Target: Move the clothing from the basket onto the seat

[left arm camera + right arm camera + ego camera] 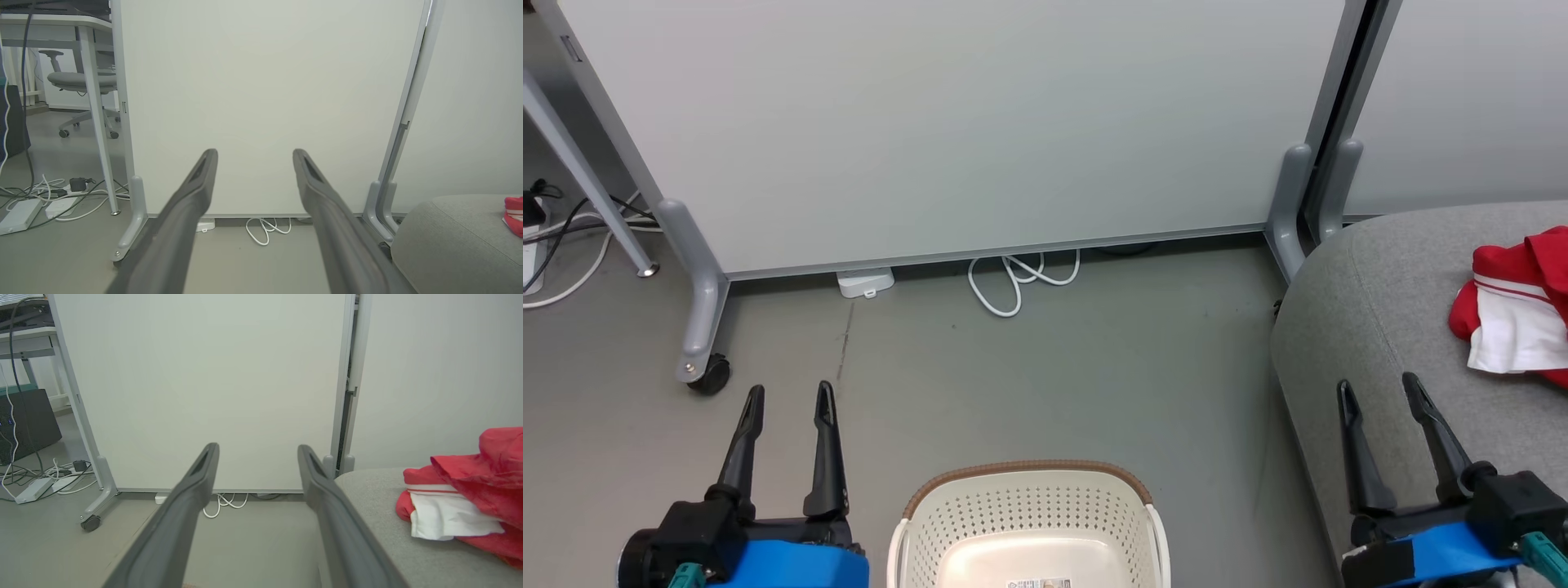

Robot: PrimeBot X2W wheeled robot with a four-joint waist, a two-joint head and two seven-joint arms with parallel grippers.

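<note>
I'm in an office: wheeled partition panels [947, 122], swivel chair [79, 79] by a table [53, 22], power strips [20, 214] and cables [98, 190] on grey floor [1054, 376].

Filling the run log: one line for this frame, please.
clothing: on seat | basket: visible part empty | left gripper: open, empty | right gripper: open, empty

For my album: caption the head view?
Red-and-white fabric clothing lies on grey upholstered seat; cream perforated plastic basket looks empty.
</note>
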